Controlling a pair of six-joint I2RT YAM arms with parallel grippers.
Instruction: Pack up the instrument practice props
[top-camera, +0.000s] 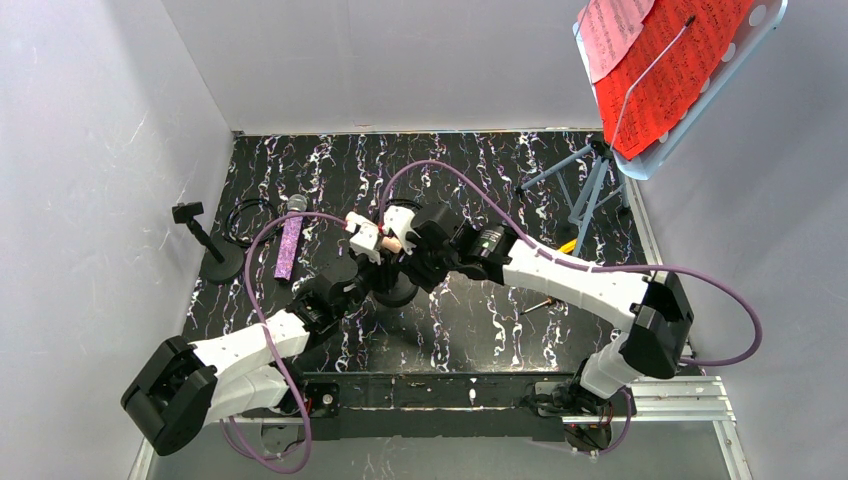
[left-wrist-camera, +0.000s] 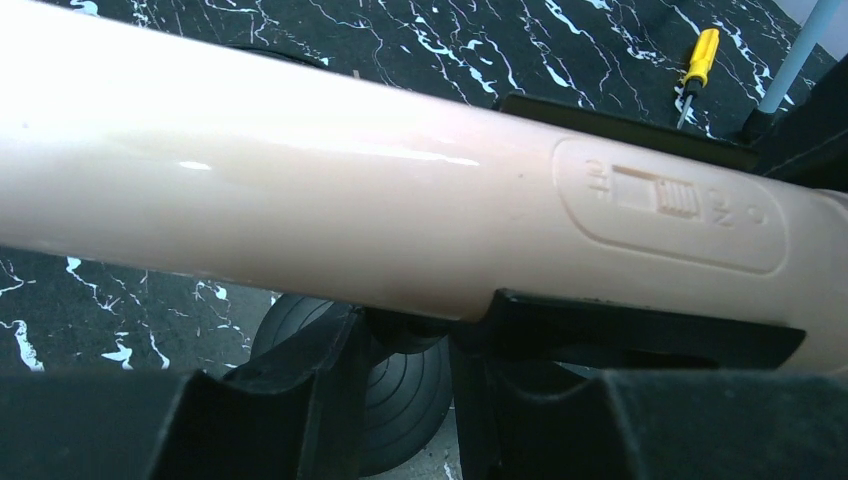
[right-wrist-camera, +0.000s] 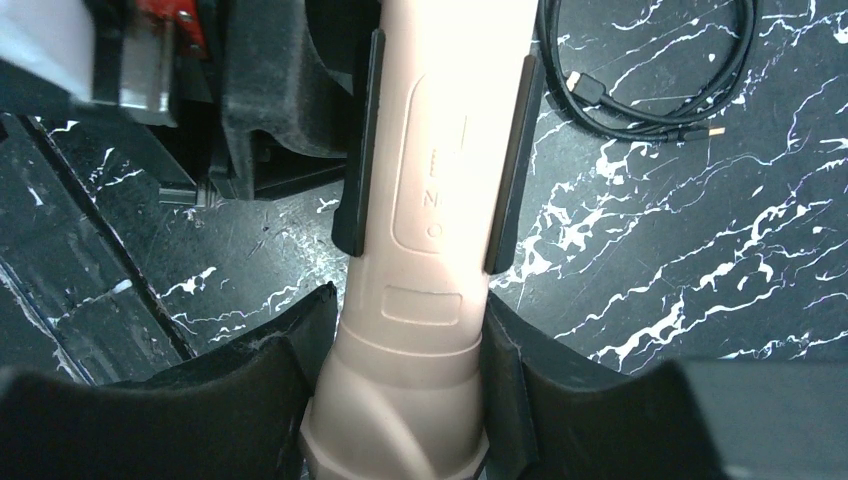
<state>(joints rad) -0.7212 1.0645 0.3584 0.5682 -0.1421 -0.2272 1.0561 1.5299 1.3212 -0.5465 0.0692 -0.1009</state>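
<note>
Holding the cream microphone (top-camera: 390, 243) over a black mic post (top-camera: 396, 290) in the middle of the worktop (top-camera: 480, 320).

Squeezes the microphone with the right tool (right-wrist-camera: 412, 340), about half open, one finger on each side. Has the left tool (left-wrist-camera: 400, 370), mostly closed, on the 9 o'clock side just under the microphone; cannot tell the thing held there. Further out at 9 o'clock, flat on the worktop, the purple microphone (top-camera: 290, 245), and past it the second mic post (top-camera: 205, 240). Up at 1 o'clock, red and pink pages (top-camera: 680, 70) on the music stand (top-camera: 600, 180).
</note>
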